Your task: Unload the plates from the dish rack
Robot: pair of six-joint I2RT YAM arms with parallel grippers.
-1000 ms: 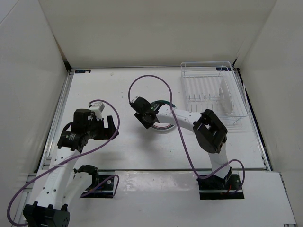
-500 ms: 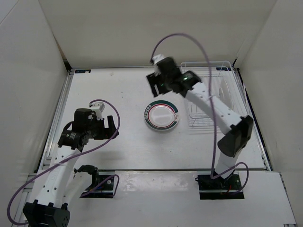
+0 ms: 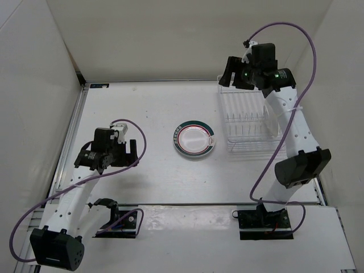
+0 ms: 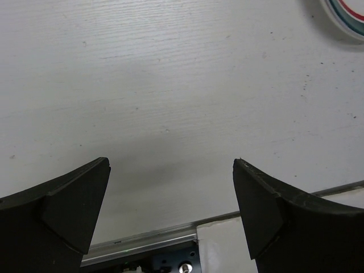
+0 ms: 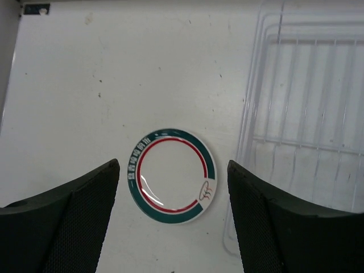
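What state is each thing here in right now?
Plate: lying flat, face up, on the table, left of the rack.
Rack: standing on the table, its right side hidden by the right arm.
Left claw: open, empty, low over bare table.
Right claw: open, empty, high above the rack's far end.

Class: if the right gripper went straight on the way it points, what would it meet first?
Likely the green-ringed plate flat on the table: the wrist view centres it between the open fingers of the right gripper. The dish rack lies off to one side.
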